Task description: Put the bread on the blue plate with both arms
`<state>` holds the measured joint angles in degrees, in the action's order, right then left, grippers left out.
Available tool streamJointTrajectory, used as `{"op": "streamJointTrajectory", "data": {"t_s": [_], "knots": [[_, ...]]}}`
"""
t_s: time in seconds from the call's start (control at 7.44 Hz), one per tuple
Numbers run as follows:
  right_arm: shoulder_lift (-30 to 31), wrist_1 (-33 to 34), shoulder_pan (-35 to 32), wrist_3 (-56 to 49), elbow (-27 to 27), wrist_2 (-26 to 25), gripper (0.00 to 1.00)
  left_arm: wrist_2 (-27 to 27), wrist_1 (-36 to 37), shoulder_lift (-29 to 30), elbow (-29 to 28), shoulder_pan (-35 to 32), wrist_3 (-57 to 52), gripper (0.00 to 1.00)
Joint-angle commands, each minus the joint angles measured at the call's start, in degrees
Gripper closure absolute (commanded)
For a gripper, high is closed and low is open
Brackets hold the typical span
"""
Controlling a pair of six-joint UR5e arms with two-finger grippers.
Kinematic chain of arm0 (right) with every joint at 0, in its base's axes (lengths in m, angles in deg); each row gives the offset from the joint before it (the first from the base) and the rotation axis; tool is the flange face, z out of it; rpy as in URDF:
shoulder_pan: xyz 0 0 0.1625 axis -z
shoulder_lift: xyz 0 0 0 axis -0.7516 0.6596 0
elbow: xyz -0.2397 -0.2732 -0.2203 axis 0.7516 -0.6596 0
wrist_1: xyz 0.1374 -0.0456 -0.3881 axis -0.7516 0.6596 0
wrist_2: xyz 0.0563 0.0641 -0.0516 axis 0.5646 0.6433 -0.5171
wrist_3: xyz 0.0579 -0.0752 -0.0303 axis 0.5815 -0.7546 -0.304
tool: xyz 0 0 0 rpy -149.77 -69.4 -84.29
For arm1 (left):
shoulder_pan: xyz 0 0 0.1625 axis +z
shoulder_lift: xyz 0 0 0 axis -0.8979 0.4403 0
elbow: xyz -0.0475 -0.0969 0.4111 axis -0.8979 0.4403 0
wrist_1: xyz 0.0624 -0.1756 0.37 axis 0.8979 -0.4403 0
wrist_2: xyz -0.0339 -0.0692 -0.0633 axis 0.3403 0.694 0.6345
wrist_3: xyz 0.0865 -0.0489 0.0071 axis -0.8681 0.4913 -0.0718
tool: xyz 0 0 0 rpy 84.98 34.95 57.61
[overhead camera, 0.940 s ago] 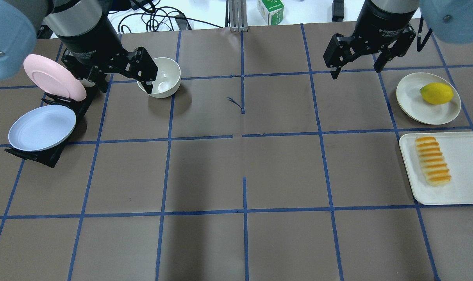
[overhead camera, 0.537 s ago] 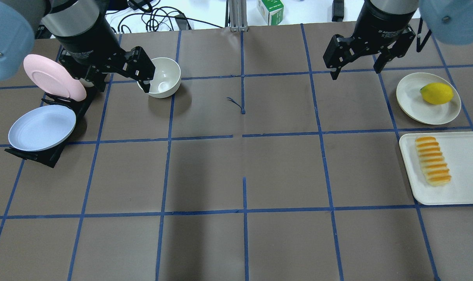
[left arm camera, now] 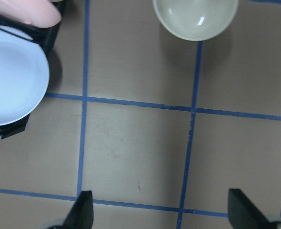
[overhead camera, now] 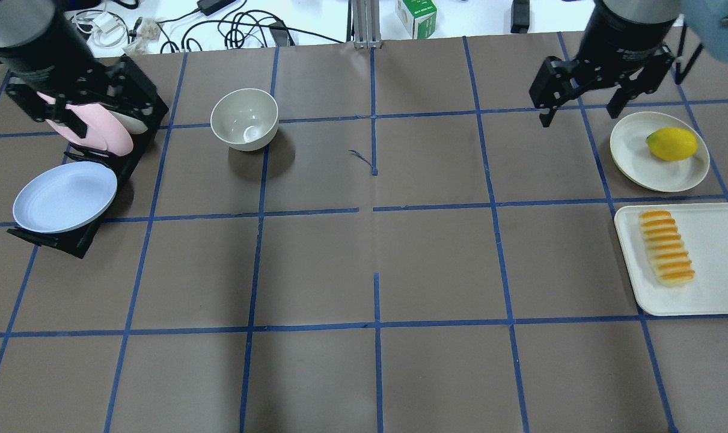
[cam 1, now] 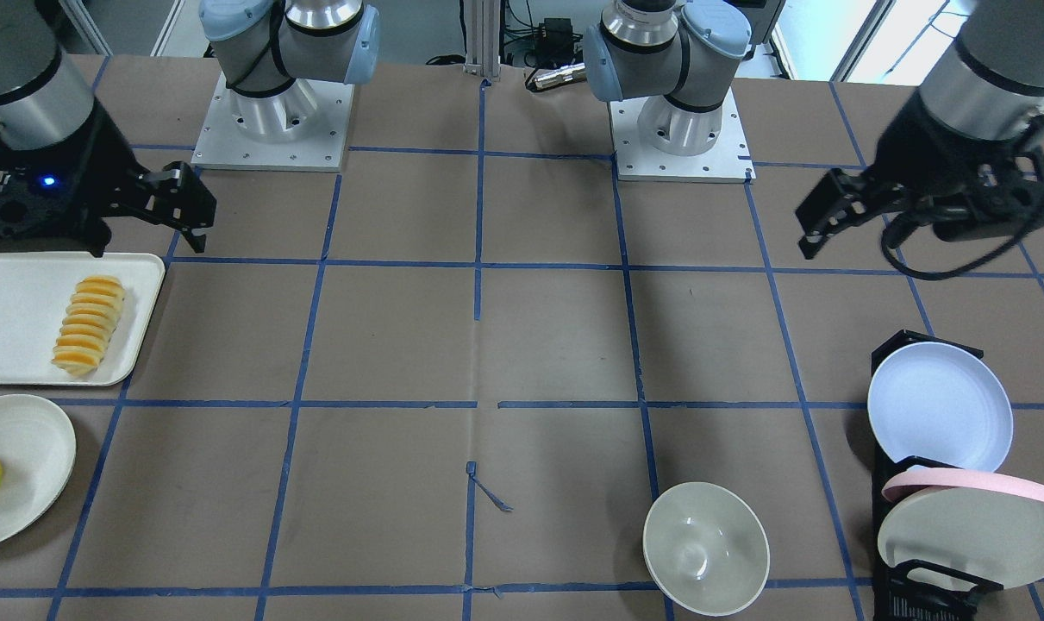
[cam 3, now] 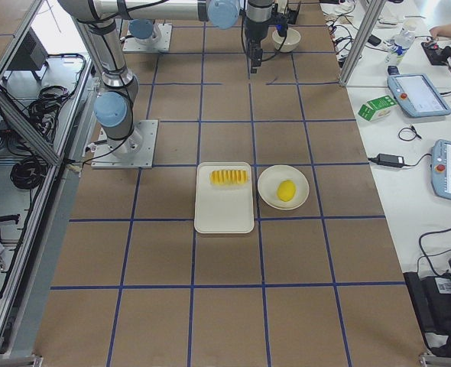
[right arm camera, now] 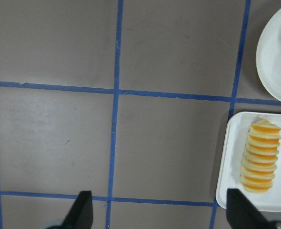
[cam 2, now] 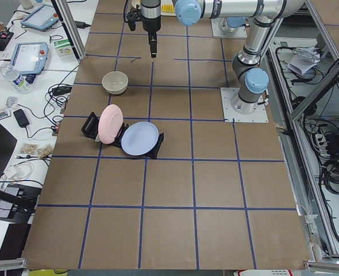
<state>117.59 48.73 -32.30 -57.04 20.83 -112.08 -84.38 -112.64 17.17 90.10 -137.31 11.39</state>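
The bread point(overhead camera: 666, 247) lies on a white tray point(overhead camera: 718, 288) at the right edge; it also shows in the front view point(cam 1: 89, 325) and the right wrist view point(right arm camera: 261, 156). The blue plate point(overhead camera: 64, 196) leans in a black rack point(overhead camera: 69, 240) at the left; it also shows in the front view point(cam 1: 940, 405) and the left wrist view point(left arm camera: 12, 81). My left gripper point(overhead camera: 116, 123) hangs open and empty high above the table, right of the blue plate. My right gripper point(overhead camera: 579, 115) is open and empty, above the table left of the lemon plate and beyond the tray.
A white bowl point(overhead camera: 244, 119) stands right of the rack. A lemon point(overhead camera: 671, 144) sits on a cream plate point(overhead camera: 634, 156) behind the tray. Cables and a small box lie beyond the table's far edge.
My left gripper has moved left, toward the blue plate. My right gripper has shifted right, toward the lemon plate. Both stay open.
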Motion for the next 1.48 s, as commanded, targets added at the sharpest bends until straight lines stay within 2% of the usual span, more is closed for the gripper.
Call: {"op": "streamJointTrajectory", "data": {"t_s": [0.0,0.27,0.4,0.54,0.67,0.81,1.07,1.34], "knots": [[1.0,10.5,11.6,-8.7,10.5,-0.6,0.00,-0.1,0.4,2.4,0.7,11.6,-0.6,0.00],[0.7,25.6,21.6,-22.1,21.8,-0.1,0.00,-2.5,6.8,8.8,1.1,16.0,-0.3,0.00],[0.5,33.6,24.0,-23.5,27.2,0.0,0.00,-2.9,9.4,12.3,0.9,19.5,-0.8,0.00],[-1.4,40.0,25.1,-24.2,32.8,-0.2,0.08,-2.7,9.8,15.8,1.0,22.1,-1.1,0.00],[-4.0,48.1,25.7,-23.7,35.2,-0.4,0.05,-2.7,11.4,18.7,0.9,23.9,-1.4,0.00],[-7.1,49.1,25.7,-24.2,35.7,0.0,0.05,-2.6,15.5,21.6,0.7,24.9,-1.8,0.00],[-10.3,49.2,27.5,-24.9,35.8,0.1,0.01,-2.6,17.3,24.9,0.2,25.8,-2.7,0.03],[-12.2,49.3,27.8,-25.3,35.5,-0.5,0.00,-2.6,19.0,26.1,0.4,26.3,-2.8,0.29]]}}
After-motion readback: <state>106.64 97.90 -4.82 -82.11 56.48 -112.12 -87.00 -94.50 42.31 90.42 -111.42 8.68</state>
